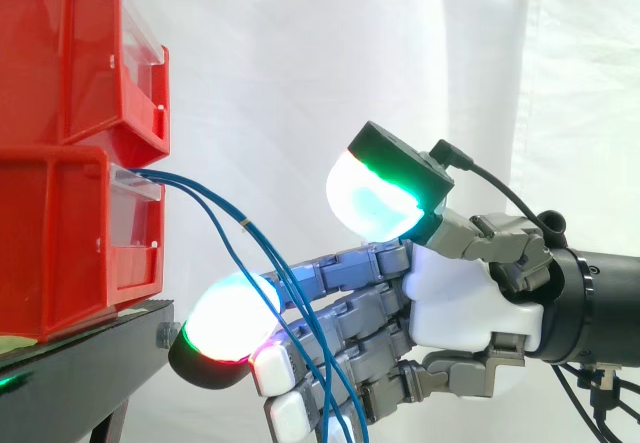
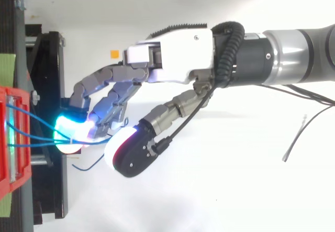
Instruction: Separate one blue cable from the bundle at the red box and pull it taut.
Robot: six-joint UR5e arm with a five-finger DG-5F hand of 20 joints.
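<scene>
From my station, the blue cables (image 1: 225, 213) left the front of the lower red box (image 1: 60, 243) at the left of the frame, arched rightward, then dropped steeply toward the bottom centre; where they met the hand (image 1: 460, 303) their long axis ran nearly top to bottom in the side view, crossing the fingers (image 1: 380, 313) almost at right angles; those fingers were stretched leftward toward the box, only mildly bent, with the thumb pad (image 1: 370, 203) raised well above them, so I judged the hand wide and clamping nothing; from above, the strands ran from the box rightward to the glowing fingertips (image 2: 70, 130), touching or just beside them; the coming move, I judged, depended on getting one strand alone between thumb and fingers; I could not tell whether any strand was threaded between the fingers or merely lay across them; the cables' lower ends were cut off at the bottom edge
</scene>
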